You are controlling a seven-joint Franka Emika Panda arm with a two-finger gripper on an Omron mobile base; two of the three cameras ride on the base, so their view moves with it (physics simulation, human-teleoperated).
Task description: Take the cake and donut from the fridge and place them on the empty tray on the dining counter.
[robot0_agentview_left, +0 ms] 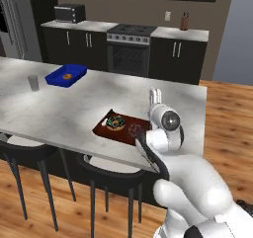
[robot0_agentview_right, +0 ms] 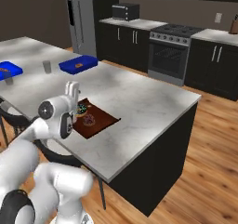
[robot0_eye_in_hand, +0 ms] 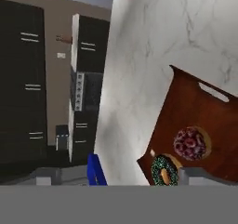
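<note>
- Spread wide and holding nothing, the gripper is seen above the near counter edge, its grey fingertips well apart.
- Just beyond it, a speckled, dark-iced ring donut and a knobbly reddish-brown cake are seen lying side by side on the flat, low-rimmed reddish-brown tray.
- The tray is set on the grey-white marbled dining counter.
- Farther along, a blue tray and a glass are seen.
- Dark cabinets and a stove are ranged along the far wall, over wooden flooring.
</note>
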